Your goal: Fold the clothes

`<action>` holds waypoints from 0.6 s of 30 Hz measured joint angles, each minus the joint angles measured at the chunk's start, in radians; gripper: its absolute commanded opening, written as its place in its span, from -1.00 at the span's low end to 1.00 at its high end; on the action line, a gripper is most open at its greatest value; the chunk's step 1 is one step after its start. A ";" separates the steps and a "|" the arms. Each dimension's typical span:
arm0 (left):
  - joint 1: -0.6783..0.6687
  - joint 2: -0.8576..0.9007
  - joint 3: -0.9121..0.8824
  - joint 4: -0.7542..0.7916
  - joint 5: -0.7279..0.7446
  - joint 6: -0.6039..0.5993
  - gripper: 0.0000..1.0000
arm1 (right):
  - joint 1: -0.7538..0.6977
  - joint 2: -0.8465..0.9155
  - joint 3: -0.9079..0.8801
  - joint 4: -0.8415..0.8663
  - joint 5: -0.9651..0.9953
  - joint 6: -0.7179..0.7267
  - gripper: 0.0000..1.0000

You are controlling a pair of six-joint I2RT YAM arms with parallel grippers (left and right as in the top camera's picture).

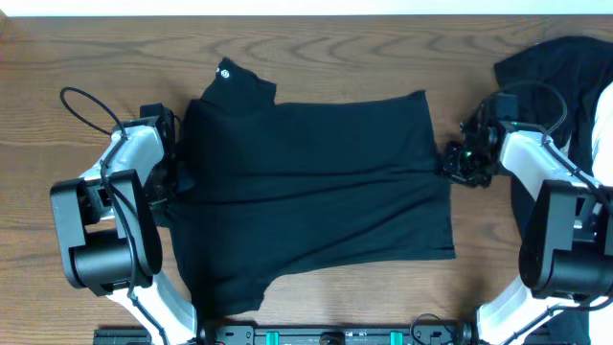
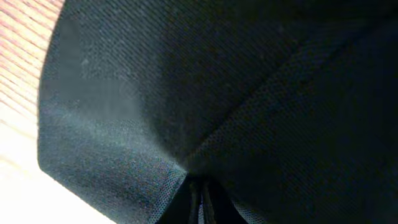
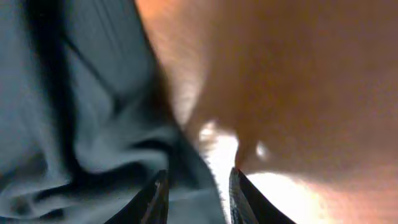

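The clothes (image 1: 316,192), a black garment with a small round white logo (image 1: 225,72) near its far left corner, lie spread flat across the middle of the table. My left gripper (image 1: 178,174) is at the garment's left edge. In the left wrist view it (image 2: 202,200) is shut on a pinch of the clothes (image 2: 217,93), and the fabric fans out from the fingertips. My right gripper (image 1: 452,163) is at the garment's right edge. Its jaws (image 3: 198,193) stand apart, and the edge of the clothes (image 3: 81,124) lies loose between them over the bare wood.
A second dark garment (image 1: 556,67) is heaped at the far right corner, beside something white (image 1: 603,125) at the table's right edge. A black cable (image 1: 81,105) loops out from the left arm. The brown wooden table (image 1: 316,48) shows around the garment.
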 measured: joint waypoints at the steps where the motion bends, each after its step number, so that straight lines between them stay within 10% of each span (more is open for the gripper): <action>1: 0.000 0.000 0.000 0.000 0.000 0.000 -0.86 | 0.000 -0.006 0.000 0.010 -0.014 -0.008 -0.41; 18: 0.000 0.000 0.000 0.005 0.000 0.000 -0.85 | 0.041 -0.018 0.000 0.244 -0.119 -0.032 -0.36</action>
